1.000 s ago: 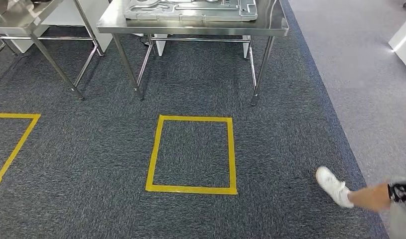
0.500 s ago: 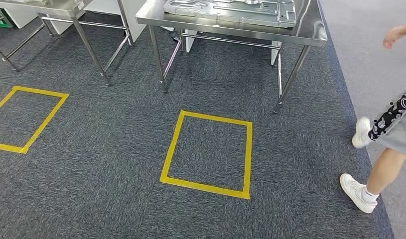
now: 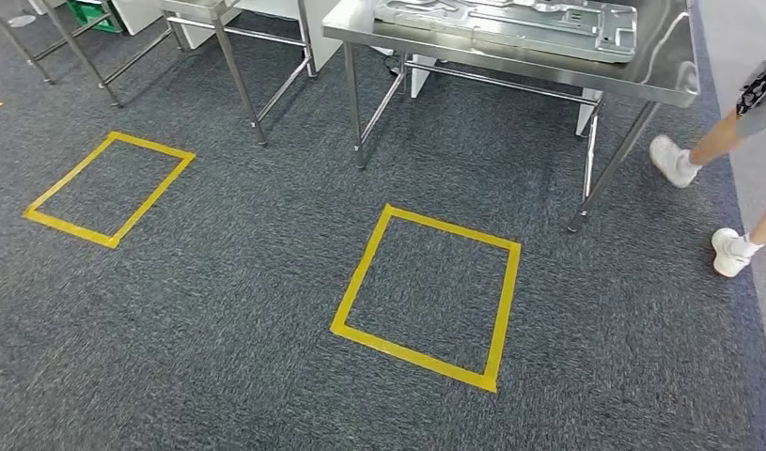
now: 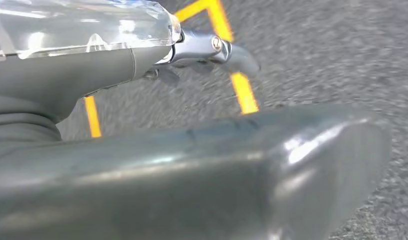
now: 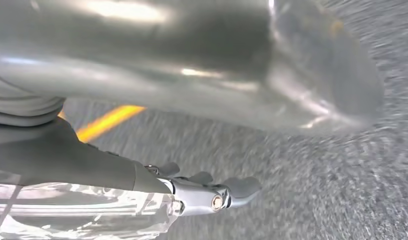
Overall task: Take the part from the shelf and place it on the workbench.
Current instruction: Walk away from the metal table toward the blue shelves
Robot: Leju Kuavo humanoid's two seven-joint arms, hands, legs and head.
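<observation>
Carpet (image 3: 219,310), tape square (image 3: 426,296) (workbench (image 3: 675,80) behind)

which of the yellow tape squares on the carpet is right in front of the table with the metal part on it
The full yellow square mid-floor, in front of the steel table carrying the flat metal part. The other square lies off left, before a different table.

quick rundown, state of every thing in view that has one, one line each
left hand: holds nothing, hangs over the carpet
right hand: holds nothing, hangs over the carpet
metal part: lies flat on the steel workbench
yellow tape square: nothing inside it
person: stepping beside the workbench
</observation>
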